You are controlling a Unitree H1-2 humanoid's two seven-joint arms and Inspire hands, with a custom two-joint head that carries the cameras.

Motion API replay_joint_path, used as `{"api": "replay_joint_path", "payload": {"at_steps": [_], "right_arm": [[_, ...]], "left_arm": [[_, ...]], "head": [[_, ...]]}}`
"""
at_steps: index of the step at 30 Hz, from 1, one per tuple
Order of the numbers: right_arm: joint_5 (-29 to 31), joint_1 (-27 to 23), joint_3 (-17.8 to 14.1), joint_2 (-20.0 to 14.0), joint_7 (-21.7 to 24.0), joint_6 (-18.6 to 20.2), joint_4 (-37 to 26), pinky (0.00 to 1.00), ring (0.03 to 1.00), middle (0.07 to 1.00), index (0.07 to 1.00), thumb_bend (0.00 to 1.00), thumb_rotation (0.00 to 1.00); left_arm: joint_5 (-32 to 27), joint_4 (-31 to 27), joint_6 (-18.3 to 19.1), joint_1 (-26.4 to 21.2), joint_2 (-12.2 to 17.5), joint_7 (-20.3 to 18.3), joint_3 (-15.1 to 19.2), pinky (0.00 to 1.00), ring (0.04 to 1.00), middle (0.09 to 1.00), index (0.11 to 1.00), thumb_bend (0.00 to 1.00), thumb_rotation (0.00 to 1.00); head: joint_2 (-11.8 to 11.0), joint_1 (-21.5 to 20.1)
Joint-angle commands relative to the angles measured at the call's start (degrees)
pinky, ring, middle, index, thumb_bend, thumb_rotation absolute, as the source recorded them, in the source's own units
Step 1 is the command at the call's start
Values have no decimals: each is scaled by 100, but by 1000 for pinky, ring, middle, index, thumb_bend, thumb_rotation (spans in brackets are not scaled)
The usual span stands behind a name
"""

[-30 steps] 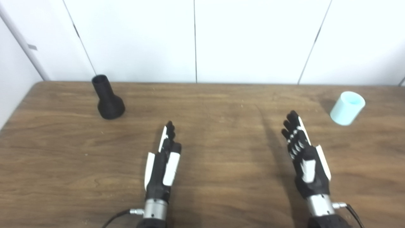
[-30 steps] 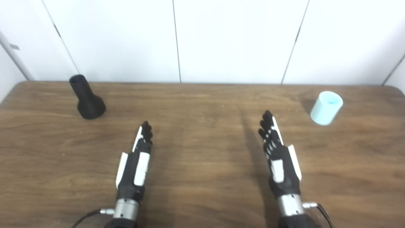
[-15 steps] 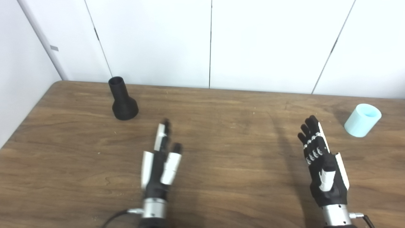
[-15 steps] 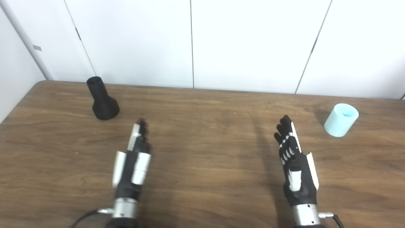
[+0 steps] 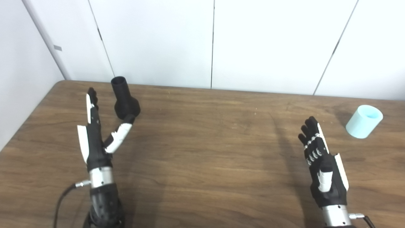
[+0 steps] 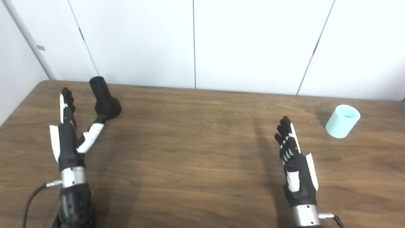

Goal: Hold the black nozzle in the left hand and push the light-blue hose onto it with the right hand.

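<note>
The black nozzle [image 5: 125, 98] stands upright on its wide base at the far left of the wooden table, narrow mouth up. My left hand [image 5: 95, 133] is open just in front and to the left of it, fingers pointing away, thumb spread with its tip near the nozzle's base; it holds nothing. The light-blue hose piece [image 5: 364, 121], a short open cylinder, stands at the far right. My right hand [image 5: 321, 164] is open and empty, fingers straight, well short of the hose and to its left. Both show in the right eye view too: nozzle [image 6: 104, 99], hose [image 6: 342, 121].
The brown wooden table [image 5: 215, 145] ends at a white panelled wall [image 5: 212, 41] right behind the nozzle. A white wall [image 5: 22, 69] runs along the table's left edge. A black cable [image 5: 63, 196] trails from my left wrist.
My left hand has swung left and forward to the nozzle and spread its thumb wide. My right hand has hardly moved. The camera shifted slightly.
</note>
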Motion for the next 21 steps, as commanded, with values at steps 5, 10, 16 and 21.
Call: {"api": "replay_joint_path", "payload": {"at_steps": [5, 10, 16, 21], "right_arm": [[-31, 241, 77, 159, -45, -122, 302, 959, 992, 1000, 1000, 746, 1000], [-26, 241, 69, 171, -59, -110, 307, 958, 990, 1000, 1000, 742, 1000], [-51, 250, 88, 207, -86, -79, 283, 957, 990, 1000, 1000, 737, 1000], [-91, 278, 117, 239, -99, -22, 208, 958, 991, 1000, 1000, 729, 1000]], "left_arm": [[127, 453, 795, -619, 728, -231, 126, 1000, 1000, 1000, 1000, 864, 623], [375, 1288, 1399, -1127, 1320, -534, -149, 1000, 1000, 1000, 1000, 964, 624], [376, 2078, 1493, -1508, 1768, -824, -468, 1000, 1000, 1000, 970, 981, 604], [246, 2736, 1418, -1876, 1945, -1105, -678, 1000, 947, 924, 884, 1000, 598]], "head": [[10, -23], [21, -43], [53, -95], [82, -140]]}}
